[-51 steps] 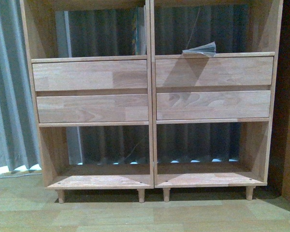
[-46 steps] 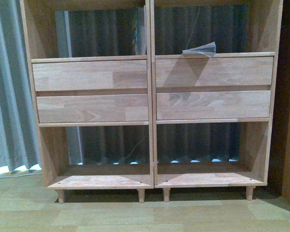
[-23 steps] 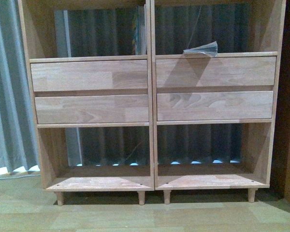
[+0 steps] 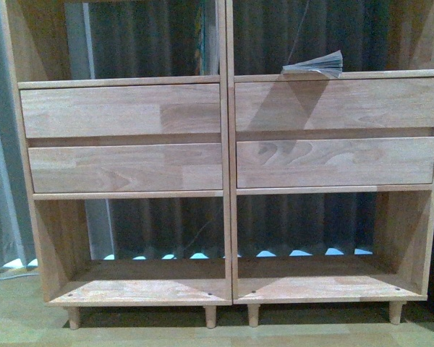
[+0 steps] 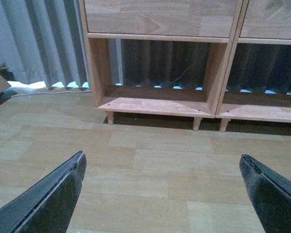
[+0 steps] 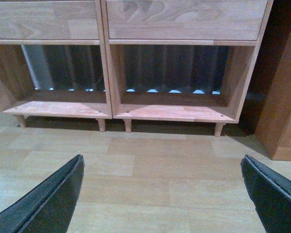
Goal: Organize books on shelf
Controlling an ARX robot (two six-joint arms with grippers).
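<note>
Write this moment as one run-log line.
left gripper: fingers apart, empty | right gripper: fingers apart, empty | flat book: in upper right compartment of shelf | upright book: upper left compartment, by divider

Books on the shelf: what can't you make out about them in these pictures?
- Flat book, front view: only fanned page edges show; cover unreadable.
- Upright books, front view: cut by the top edge, dim; number unclear.
- Shelf top: beyond the front view's upper edge.
- Both wrist views: lower compartments only, no books.
</note>
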